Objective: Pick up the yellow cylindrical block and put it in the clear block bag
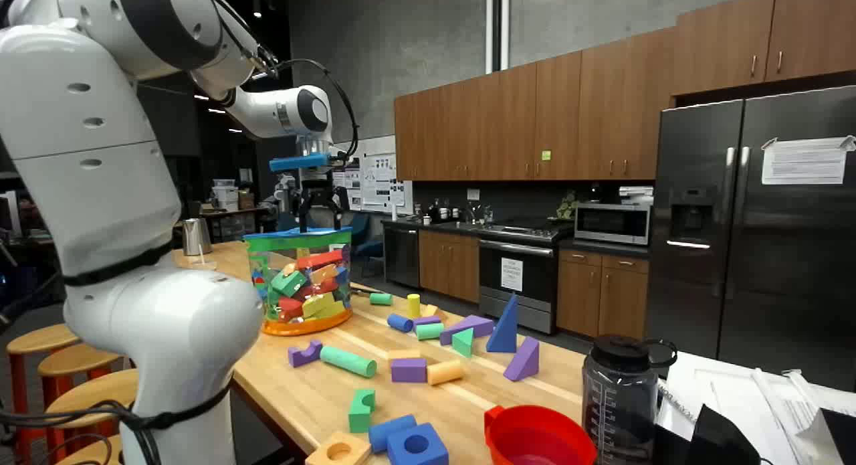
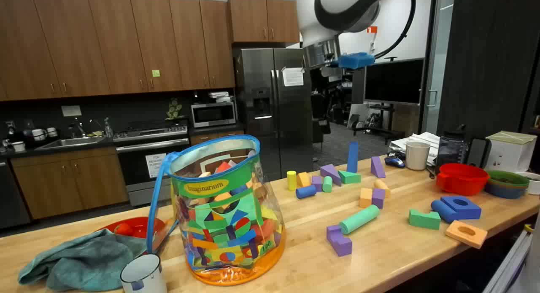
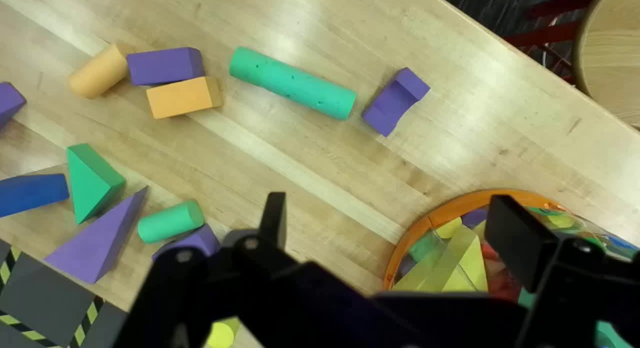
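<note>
The yellow cylindrical block (image 1: pixel 414 306) stands upright on the table among loose blocks; it also shows in an exterior view, the yellow block (image 2: pixel 291 180) being at the far end of the group. In the wrist view the yellow block (image 3: pixel 221 334) is at the bottom edge, partly hidden by a gripper linkage. The clear block bag (image 2: pixel 206 187) is upright, its top uncovered, with many coloured blocks inside. My gripper (image 1: pixel 319 227) hangs high over the table, its tips near the height of the bag rim. In the wrist view the gripper (image 3: pixel 387 199) is open with nothing between its fingers, the bag's orange base (image 3: pixel 450 206) below its right finger.
Loose blocks surround the yellow one: a blue cylinder (image 2: pixel 306 192), an orange block (image 2: pixel 303 179) and a purple wedge (image 2: pixel 330 175). A red bowl (image 2: pixel 462 179) and a dark bottle (image 1: pixel 618 405) stand at one end. A towel (image 2: pixel 84 259) and mug (image 2: pixel 143 274) lie beyond the bag.
</note>
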